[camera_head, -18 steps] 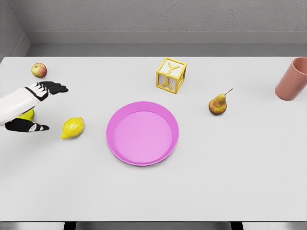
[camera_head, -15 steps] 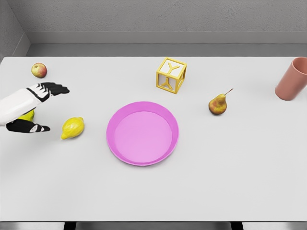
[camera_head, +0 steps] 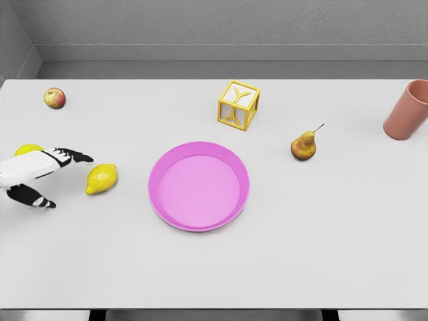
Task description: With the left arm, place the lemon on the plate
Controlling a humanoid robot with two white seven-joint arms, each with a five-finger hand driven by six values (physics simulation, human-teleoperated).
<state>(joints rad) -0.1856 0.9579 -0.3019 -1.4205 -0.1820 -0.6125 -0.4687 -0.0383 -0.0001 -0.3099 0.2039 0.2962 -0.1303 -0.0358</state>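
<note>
1. Left of the plate (camera_head: 198,186), the lemon (camera_head: 101,178) lies on the table (camera_head: 301,254); it is not on the plate yet.
2. Our left hand (camera_head: 41,175) is just left of the lemon, low, with its fingers (camera_head: 72,156) spread wide and the thumb (camera_head: 35,198) apart. It holds nothing.
3. We think the job now is to grab the lemon. We should slide in so it sits between fingers and thumb, then squeeze softly, because it is round and could roll away.
4. Another yellow thing (camera_head: 28,149) peeks out behind our hand, farther from the plate. We must not grab that one.
5. Our arm comes in flat from the left edge, hand pointing toward the plate.
</note>
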